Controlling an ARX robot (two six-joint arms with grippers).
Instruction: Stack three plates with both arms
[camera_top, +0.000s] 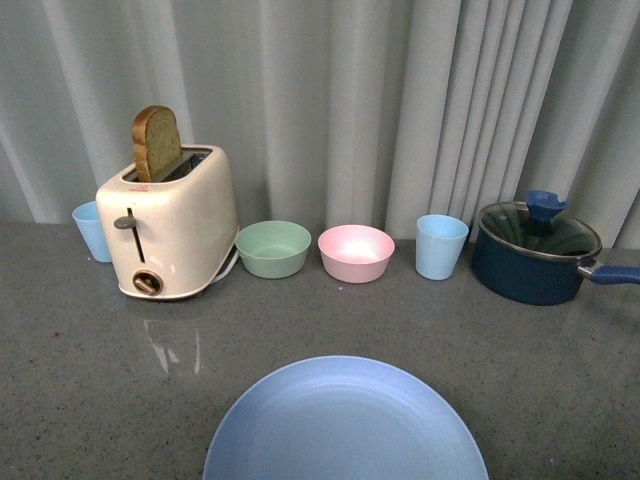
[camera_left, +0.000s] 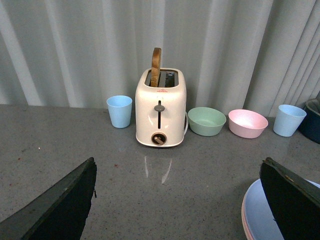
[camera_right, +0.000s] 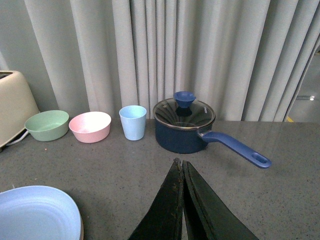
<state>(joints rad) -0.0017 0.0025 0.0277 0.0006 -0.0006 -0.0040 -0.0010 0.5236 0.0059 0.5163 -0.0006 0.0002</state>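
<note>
Left gripper (camera_left: 177, 200): both fingers (camera_left: 60, 207) visible at the frame's lower corners, spread wide apart, nothing between them, above the grey countertop (camera_left: 150, 200). Light blue plate (camera_left: 255, 215) partly visible beside one finger, with a pink edge beneath it. Against the curtain (camera_left: 75, 50): blue cup (camera_left: 119, 110), cream toaster (camera_left: 160, 114) holding an upright bread slice (camera_left: 156, 66), green bowl (camera_left: 206, 121), pink bowl (camera_left: 247, 123), second blue cup (camera_left: 289, 120).

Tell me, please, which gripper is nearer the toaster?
Left. The open left gripper faces the toaster straight ahead; the shut right gripper sees only its edge, far to one side.
</note>
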